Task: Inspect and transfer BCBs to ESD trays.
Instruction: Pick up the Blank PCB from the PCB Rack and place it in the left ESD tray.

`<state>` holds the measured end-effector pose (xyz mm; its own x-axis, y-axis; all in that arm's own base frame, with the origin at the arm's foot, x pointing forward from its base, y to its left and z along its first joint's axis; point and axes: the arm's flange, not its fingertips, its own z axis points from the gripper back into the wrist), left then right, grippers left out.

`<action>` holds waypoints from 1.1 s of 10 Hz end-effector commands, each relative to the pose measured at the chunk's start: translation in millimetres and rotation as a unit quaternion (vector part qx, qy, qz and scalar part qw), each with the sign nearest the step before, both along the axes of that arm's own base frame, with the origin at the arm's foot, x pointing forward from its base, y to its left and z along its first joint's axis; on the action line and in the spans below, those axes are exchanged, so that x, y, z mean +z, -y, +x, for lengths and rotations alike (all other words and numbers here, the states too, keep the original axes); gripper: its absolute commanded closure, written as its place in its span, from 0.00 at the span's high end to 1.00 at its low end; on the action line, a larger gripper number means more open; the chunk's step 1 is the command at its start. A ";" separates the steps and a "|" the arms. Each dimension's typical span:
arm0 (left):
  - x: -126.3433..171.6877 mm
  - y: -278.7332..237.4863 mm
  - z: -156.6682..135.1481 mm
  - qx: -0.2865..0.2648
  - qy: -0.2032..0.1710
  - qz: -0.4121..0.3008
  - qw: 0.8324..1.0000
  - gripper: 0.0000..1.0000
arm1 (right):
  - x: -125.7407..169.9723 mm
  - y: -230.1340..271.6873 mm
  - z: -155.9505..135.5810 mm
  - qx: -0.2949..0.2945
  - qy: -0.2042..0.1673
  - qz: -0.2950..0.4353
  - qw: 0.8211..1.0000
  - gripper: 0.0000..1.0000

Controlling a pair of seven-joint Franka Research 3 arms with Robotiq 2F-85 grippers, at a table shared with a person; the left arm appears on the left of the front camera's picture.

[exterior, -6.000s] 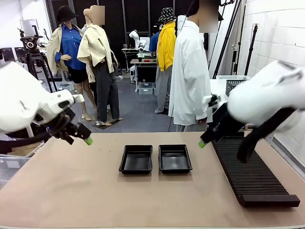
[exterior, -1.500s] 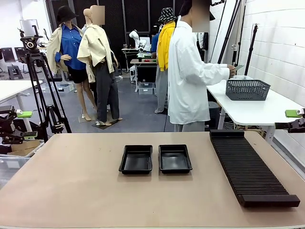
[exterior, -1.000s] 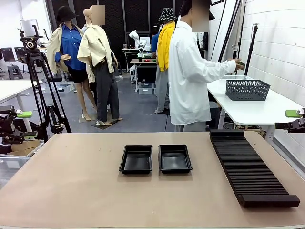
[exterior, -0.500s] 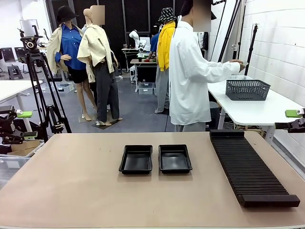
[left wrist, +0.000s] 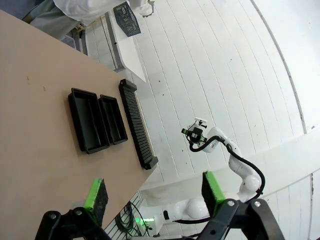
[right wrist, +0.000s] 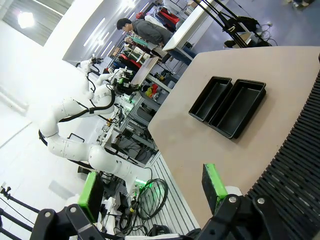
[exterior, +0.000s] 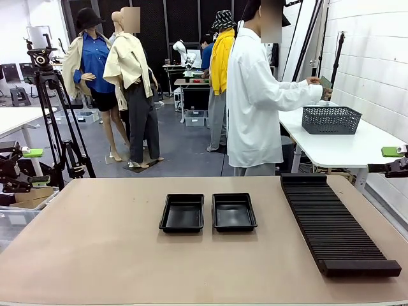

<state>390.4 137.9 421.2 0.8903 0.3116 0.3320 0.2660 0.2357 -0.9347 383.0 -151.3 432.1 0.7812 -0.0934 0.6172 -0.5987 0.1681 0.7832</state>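
Left pincer [left wrist: 153, 187]: off the counter's [exterior: 95, 255] left edge at 9 o'clock, above counter height. Its jaws are spread wide, green pads [left wrist: 95, 194] well apart, nothing between them.

Left ESD tray [exterior: 182, 217] and right ESD tray [exterior: 234, 215]: these lie flat on the counter at mid-width, a little toward 12 o'clock. They sit side by side with long sides parallel, the right one at 3 o'clock of the left. Their rims are very close; they do not touch. The glossy black floors of both are bare.

Person [exterior: 255, 95]: in a white coat beyond the counter's far edge, at about 1 o'clock from the trays, turned toward a white side table [exterior: 344, 143]. The person's hands [exterior: 313, 81] are raised over a grey mesh basket [exterior: 331, 119] on that table. They hold a thin greenish flat piece [exterior: 326, 81], too small to confirm as a board.

Ribbed black rack [exterior: 331, 223]: lies along the counter's right side at 3 o'clock of the trays, well apart from them. It runs from the far edge toward the near edge.

Right pincer [right wrist: 151, 186]: off the counter's right edge at 3 o'clock, released, its pads wide apart and gripping nothing.
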 end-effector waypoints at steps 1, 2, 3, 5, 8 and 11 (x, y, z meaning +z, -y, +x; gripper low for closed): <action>2.0 -0.6 -2.4 0.000 -0.006 -0.011 1.000 1.00 | -0.3 -0.7 -0.3 0.002 -0.001 0.006 1.000 1.00; 2.0 -0.6 -2.4 0.000 -0.006 -0.011 1.000 1.00 | -0.3 -0.7 -0.3 0.002 -0.001 0.006 1.000 1.00; 2.0 -0.6 -2.4 0.000 -0.006 -0.011 1.000 1.00 | -0.3 -0.7 -0.3 0.002 -0.001 0.006 1.000 1.00; 2.0 -0.6 -2.4 0.000 -0.006 -0.011 1.000 1.00 | -0.3 -0.7 -0.3 0.002 -0.001 0.006 1.000 1.00; 2.0 -0.6 -2.4 0.000 -0.006 -0.011 1.000 1.00 | -0.3 -0.7 -0.3 0.002 -0.001 0.006 1.000 1.00; 2.0 -0.6 -2.4 0.000 -0.006 -0.011 1.000 1.00 | -0.3 -0.7 -0.3 0.002 -0.001 0.006 1.000 1.00</action>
<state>390.4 138.0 421.1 0.8903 0.3118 0.3318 0.2658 0.2357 -0.9348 383.0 -151.3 432.1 0.7812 -0.0934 0.6172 -0.5987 0.1681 0.7832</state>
